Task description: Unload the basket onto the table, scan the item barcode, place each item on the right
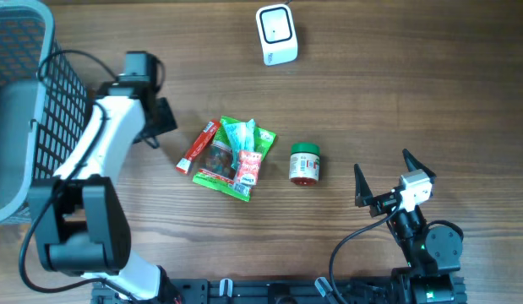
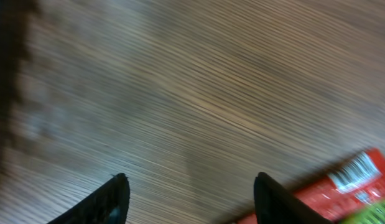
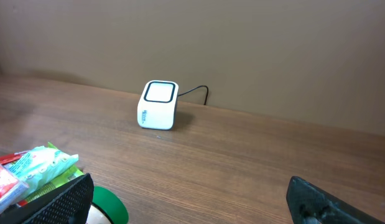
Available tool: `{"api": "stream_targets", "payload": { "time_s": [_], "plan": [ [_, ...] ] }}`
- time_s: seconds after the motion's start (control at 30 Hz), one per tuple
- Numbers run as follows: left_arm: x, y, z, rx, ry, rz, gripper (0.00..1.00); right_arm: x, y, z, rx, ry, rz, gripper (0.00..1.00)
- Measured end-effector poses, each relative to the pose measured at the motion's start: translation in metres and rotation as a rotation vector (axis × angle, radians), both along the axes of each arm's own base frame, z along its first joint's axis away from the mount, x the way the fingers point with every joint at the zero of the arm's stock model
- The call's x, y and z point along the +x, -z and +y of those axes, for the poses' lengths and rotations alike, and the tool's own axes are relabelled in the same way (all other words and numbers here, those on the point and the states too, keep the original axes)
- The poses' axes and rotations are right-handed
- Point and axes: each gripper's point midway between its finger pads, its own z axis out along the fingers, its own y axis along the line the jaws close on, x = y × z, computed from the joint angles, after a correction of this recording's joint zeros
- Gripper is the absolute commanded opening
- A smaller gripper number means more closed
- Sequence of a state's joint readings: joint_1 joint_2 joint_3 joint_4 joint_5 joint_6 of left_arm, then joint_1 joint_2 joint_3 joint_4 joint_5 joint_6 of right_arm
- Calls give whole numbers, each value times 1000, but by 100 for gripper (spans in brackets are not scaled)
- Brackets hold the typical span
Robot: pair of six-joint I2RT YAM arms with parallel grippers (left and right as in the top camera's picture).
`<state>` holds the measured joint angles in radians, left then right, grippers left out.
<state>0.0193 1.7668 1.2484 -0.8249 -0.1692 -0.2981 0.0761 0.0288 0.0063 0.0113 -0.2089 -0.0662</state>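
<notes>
A white barcode scanner (image 1: 276, 34) stands at the back of the table, also in the right wrist view as the scanner (image 3: 158, 104). Mid-table lie a red stick packet (image 1: 198, 145), a pile of green and red snack packets (image 1: 236, 156) and a small jar with a green lid (image 1: 304, 163). My left gripper (image 1: 164, 118) hovers just left of the red packet, open over bare wood (image 2: 191, 186). The red packet (image 2: 351, 183), showing a barcode, lies beside its right finger. My right gripper (image 1: 384, 171) is open and empty, right of the jar (image 3: 189, 194).
A grey-blue plastic basket (image 1: 67, 93) with slotted sides fills the left edge of the table, right beside my left arm. The scanner's cable runs off behind it. Bare wood lies between the items and the scanner.
</notes>
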Motion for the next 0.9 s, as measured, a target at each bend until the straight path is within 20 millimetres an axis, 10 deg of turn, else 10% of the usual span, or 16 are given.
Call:
{"api": "stream_targets", "payload": {
  "time_s": [0.07,0.9],
  "plan": [
    [-2,0,13,3,-15,4,100,0,0,0,0,0,0,100],
    [-4,0,30,4,-35,9,100,0,0,0,0,0,0,100]
  ]
}}
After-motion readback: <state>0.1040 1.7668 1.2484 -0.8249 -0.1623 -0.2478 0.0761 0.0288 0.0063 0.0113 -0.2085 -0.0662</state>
